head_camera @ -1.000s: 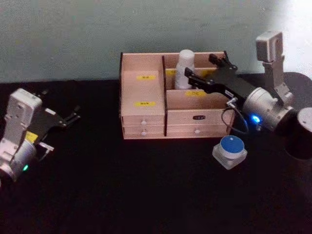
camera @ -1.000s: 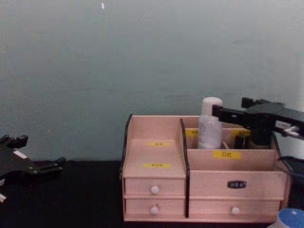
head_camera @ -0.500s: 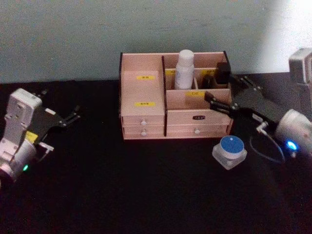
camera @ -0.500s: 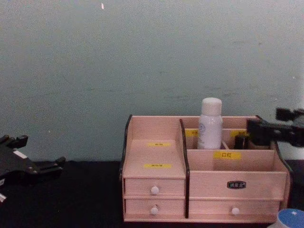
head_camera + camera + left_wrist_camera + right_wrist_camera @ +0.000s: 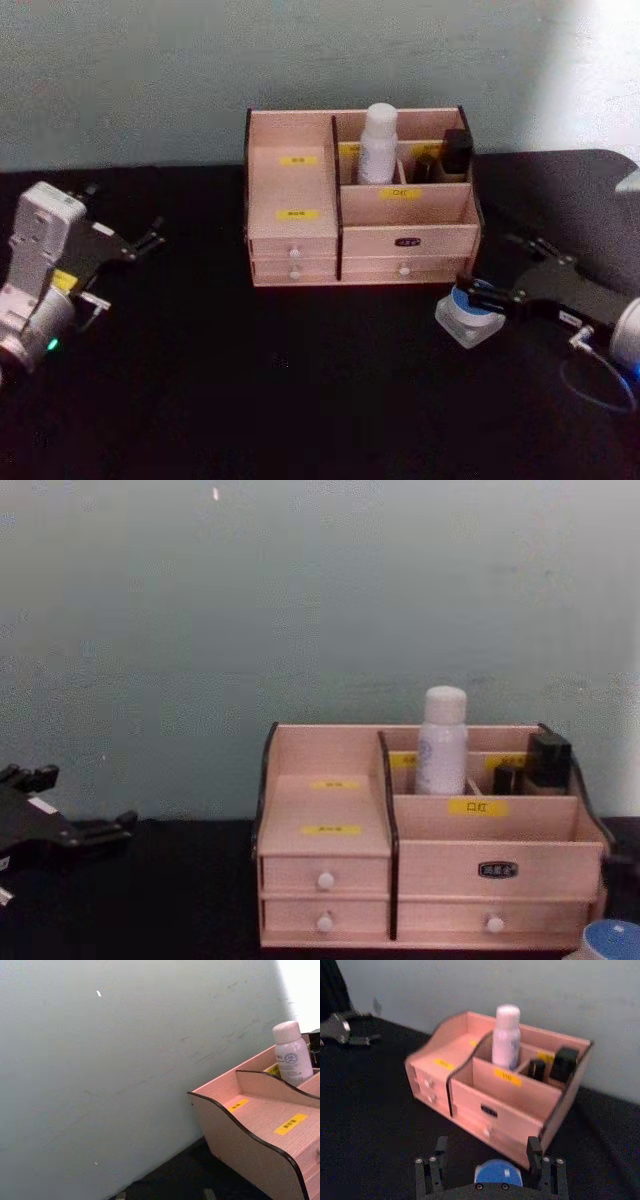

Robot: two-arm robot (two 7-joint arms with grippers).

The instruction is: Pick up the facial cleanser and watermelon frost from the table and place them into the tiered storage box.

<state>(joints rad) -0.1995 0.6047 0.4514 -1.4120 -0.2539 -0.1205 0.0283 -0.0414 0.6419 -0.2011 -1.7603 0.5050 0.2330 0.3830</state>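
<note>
Dark bottles [image 5: 456, 151] stand near the facial cleanser [image 5: 378, 142].

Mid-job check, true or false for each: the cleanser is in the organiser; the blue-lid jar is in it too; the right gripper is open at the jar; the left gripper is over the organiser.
1. The facial cleanser stands in the tiered storage box. True.
2. The watermelon frost is in the box. False: it sits on the table before the box's right end.
3. The right gripper is open at the jar. True.
4. The left gripper is over the box. False: it is parked far left.
</note>
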